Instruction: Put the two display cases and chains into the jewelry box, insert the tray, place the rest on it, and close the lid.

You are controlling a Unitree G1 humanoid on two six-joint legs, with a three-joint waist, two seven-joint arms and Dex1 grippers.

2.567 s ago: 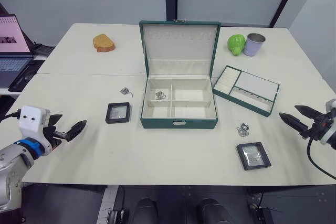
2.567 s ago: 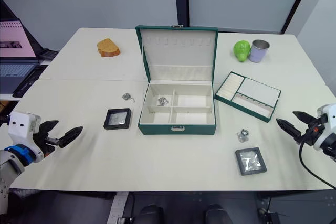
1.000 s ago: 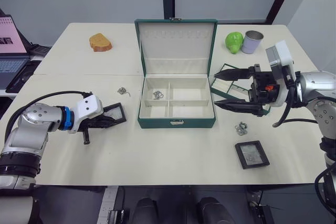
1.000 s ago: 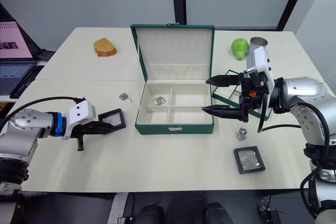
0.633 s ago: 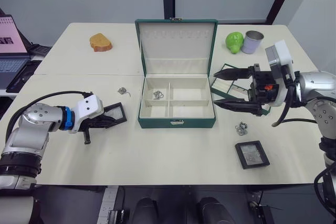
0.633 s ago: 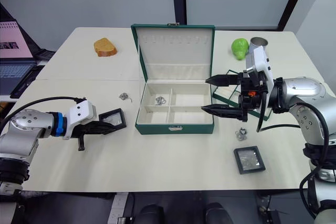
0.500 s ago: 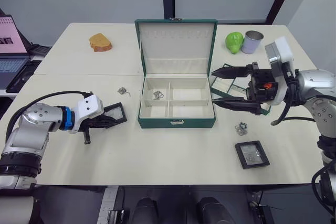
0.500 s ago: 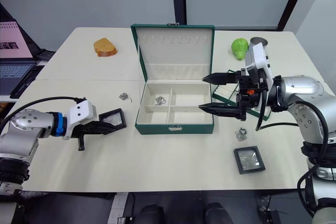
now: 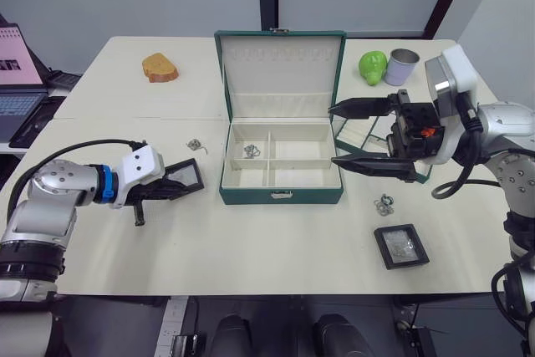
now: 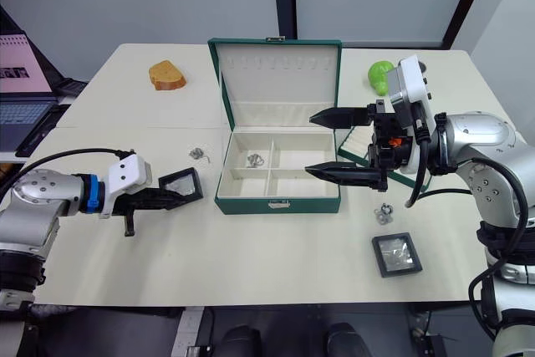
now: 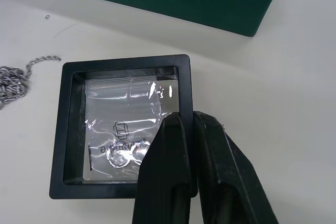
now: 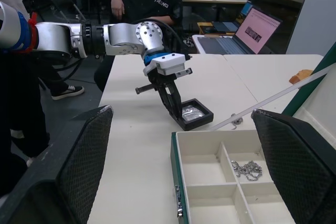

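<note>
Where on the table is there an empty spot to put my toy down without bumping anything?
The near edge of the table, in front of the box and between the two cases, is bare. So is the far left corner beside the bread. Right of the box is crowded: tray, rings, right claw.

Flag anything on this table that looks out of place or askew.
The bread slice and green apple beside a metal cup have nothing to do with jewelry. The left display case lies flat but askew, pinched by the left gripper. Otherwise nothing spilled or damaged.
</note>
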